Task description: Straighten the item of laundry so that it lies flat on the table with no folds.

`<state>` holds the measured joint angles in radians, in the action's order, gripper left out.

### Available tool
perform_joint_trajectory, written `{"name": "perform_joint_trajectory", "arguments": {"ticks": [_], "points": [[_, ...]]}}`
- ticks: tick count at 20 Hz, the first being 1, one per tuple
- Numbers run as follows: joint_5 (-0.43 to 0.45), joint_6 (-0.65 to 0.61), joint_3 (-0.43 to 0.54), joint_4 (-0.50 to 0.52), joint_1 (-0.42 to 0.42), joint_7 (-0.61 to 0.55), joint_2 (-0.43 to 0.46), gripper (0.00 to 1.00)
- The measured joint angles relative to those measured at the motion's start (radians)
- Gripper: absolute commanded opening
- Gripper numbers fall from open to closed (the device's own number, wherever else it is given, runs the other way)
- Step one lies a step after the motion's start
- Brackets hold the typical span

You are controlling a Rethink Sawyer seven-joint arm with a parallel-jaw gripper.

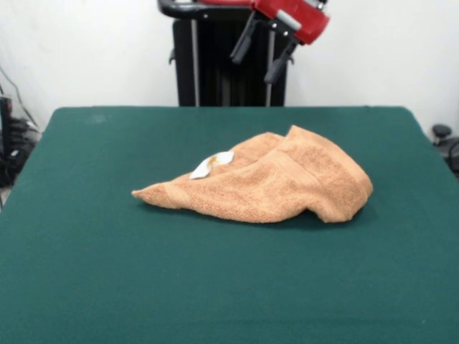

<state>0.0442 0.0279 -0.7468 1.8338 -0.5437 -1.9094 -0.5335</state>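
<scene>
Jaws point(261, 54): spread apart, empty, raised high at the counter's far side, pinching nothing.
Towel point(269, 185): well below the jaws and nearer the camera, about mid-counter, touching nothing but the cloth.
Towel shape: bunched into a rough wedge, layers folded over one another, one corner trailing out to a point.
Label point(211, 165): white tag lying exposed on top, left of the jaws and nearer the camera.
Counter point(215, 287): green, bare all round.
Progress: nothing flattened yet; probably doubled at least twice, though hidden layers uncertain.
Left: grasping an edge, unfolding, spreading flat.
</scene>
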Motion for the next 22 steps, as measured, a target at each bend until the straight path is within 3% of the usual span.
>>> {"name": "perform_joint_trajectory", "arguments": {"ticks": [13,22], "points": [[-0.014,0.056,0.003,0.000,-0.020,0.000,0.073,1.00],[-0.102,0.066,0.002,-0.001,-0.094,0.000,0.160,1.00]]}}
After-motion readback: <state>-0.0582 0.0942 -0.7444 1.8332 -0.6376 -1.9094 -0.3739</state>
